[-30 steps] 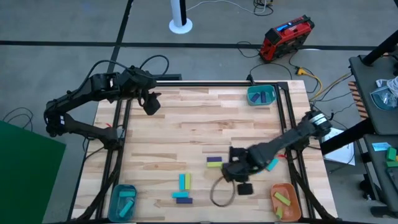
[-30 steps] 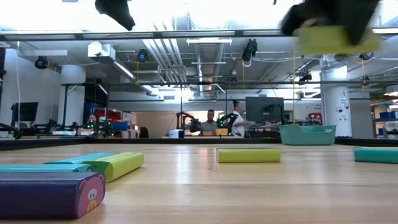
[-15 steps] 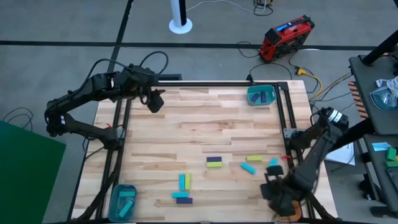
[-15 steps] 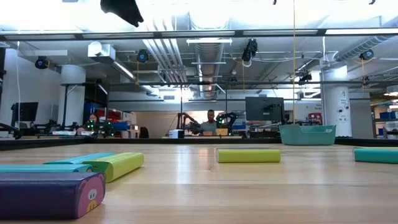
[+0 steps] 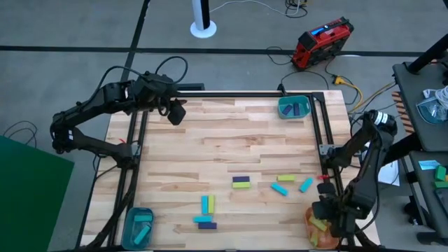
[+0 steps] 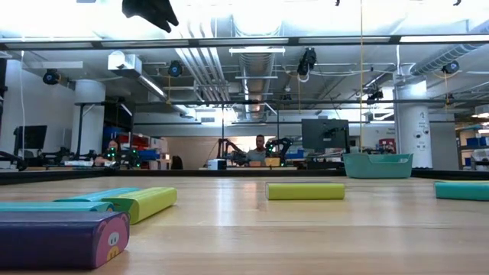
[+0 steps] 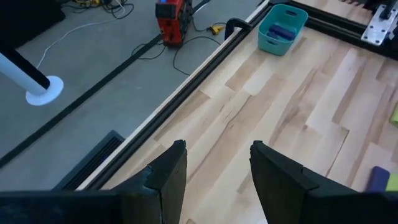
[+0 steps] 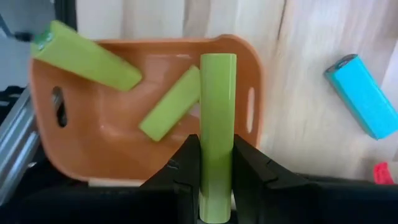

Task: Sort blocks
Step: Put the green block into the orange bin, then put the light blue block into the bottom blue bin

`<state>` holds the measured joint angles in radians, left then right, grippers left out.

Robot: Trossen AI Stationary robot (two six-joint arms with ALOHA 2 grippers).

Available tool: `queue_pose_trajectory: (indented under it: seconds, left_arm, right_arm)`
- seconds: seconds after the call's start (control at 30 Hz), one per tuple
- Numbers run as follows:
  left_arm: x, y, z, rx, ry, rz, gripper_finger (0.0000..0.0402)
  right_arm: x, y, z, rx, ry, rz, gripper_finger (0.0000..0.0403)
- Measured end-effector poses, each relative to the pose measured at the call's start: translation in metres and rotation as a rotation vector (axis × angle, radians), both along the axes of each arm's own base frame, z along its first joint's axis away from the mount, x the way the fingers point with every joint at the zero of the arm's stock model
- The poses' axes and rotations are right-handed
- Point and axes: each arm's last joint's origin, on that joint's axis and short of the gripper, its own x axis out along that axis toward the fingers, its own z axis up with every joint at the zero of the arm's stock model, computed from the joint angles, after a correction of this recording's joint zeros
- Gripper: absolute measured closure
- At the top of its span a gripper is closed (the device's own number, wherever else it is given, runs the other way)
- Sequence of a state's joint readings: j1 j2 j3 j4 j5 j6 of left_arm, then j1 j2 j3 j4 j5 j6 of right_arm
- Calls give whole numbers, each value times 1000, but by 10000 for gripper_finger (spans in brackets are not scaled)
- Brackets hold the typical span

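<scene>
A robotics lab or workshop: the low view looks across the wooden table (image 6: 306, 229) into a large open hall with exposed ceiling ducts (image 6: 252, 65), monitors (image 6: 325, 134) and more robot arms (image 6: 226, 145) on distant benches. One person sits there, on a grey concrete floor (image 5: 84, 28).

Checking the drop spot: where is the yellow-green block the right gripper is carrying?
The yellow-green block is clamped in the right gripper, above the orange bowl at the table's near right corner.
</scene>
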<state>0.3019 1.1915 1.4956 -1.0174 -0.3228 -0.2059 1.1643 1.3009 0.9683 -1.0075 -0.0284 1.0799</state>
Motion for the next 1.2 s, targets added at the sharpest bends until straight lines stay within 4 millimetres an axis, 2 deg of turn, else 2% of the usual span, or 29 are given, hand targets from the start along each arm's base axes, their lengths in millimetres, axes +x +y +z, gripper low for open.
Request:
queue_pose_trajectory:
  seconds: [0.17, 0.53, 0.73, 0.83, 1.07, 1.2]
  left_arm:
    - [0, 0, 0, -9, -8, 10, 247]
    - [0, 0, 0, -4, -8, 17, 247]
    - [0, 0, 0, -4, -8, 18, 247]
    - [0, 0, 0, -4, -8, 18, 247]
    - [0, 0, 0, -4, -8, 18, 247]
    - [0, 0, 0, -4, -8, 18, 247]
  right_arm:
    - [-2, -5, -10, -18, -15, 16, 352]
    - [1, -2, -13, 5, -66, 16, 351]
    - [2, 0, -17, -4, -62, 17, 291]
    - [2, 1, -17, 6, -66, 16, 283]
    - [2, 2, -10, 30, -77, 15, 321]
    - [9, 6, 3, 73, -95, -13, 355]
